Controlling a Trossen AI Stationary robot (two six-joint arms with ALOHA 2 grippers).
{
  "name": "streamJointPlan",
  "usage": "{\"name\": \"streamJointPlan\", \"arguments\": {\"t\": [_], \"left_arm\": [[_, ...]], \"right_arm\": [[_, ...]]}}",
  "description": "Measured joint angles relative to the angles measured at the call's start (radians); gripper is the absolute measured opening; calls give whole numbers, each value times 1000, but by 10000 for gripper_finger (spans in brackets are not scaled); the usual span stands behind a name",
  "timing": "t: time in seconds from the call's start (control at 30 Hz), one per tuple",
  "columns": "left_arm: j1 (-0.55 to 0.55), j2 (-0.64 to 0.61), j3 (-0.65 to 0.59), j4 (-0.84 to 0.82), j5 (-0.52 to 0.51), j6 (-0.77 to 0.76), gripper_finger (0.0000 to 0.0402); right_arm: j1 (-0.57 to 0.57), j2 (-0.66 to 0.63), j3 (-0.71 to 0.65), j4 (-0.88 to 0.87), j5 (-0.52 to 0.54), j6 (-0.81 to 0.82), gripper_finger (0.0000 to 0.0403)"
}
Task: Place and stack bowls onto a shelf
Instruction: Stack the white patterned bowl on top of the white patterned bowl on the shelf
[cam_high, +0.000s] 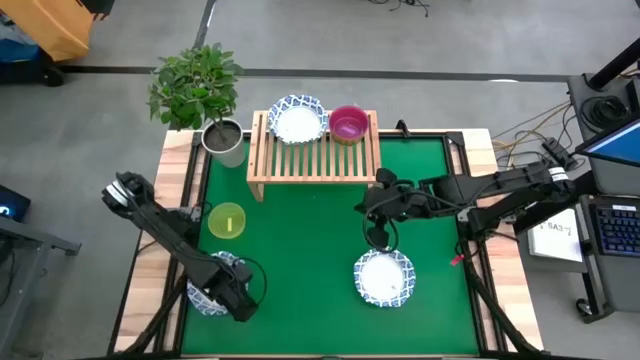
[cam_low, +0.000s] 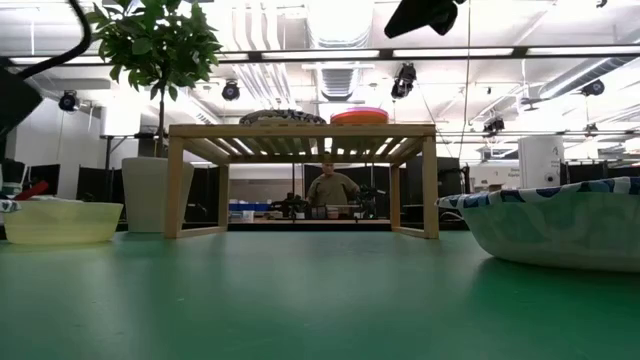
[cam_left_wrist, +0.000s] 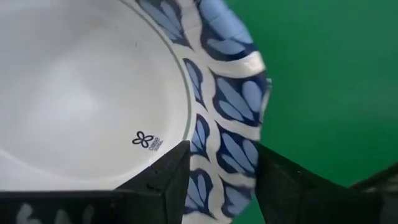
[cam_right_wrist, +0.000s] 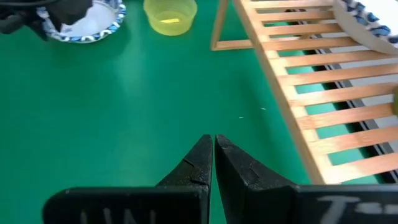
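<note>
Risk: left hand (cam_high: 238, 300), fingers straddling the rim of a patterned bowl (cam_left_wrist: 93, 93) at the desk's (cam_high: 310, 260) front-left, may tip it when lifting. Right hand (cam_right_wrist: 213, 152) hovers closed, empty, before the shelf (cam_high: 314, 165). Count: one shelf, three patterned bowls, one yellow bowl (cam_high: 227, 220), one pink bowl (cam_high: 348, 124).

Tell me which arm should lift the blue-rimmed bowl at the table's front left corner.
Left. The left gripper is already at that blue-rimmed bowl, its fingers straddling the rim. The right gripper hangs shut over bare mat in mid-table, nearer the other blue-rimmed bowl in front of it.
</note>
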Motion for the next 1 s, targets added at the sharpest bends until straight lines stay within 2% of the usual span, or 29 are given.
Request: {"name": "streamJointPlan", "arguments": {"t": [0.17,0.3,0.4,0.53,0.8,1.0], "left_arm": [[-18,26,0,12,1,0,116],[-24,24,13,12,15,46,60],[-24,17,67,-15,15,128,11],[-21,14,200,-129,6,299,7],[37,14,573,-574,-241,580,0],[116,14,798,-645,-389,931,0]], "right_arm": [[37,0,0,3,8,18,9],[61,0,0,3,9,20,9],[82,0,-10,4,9,20,9],[123,0,-48,4,9,21,9],[196,-14,-199,72,3,61,9],[200,-67,-288,159,7,59,9]]}}
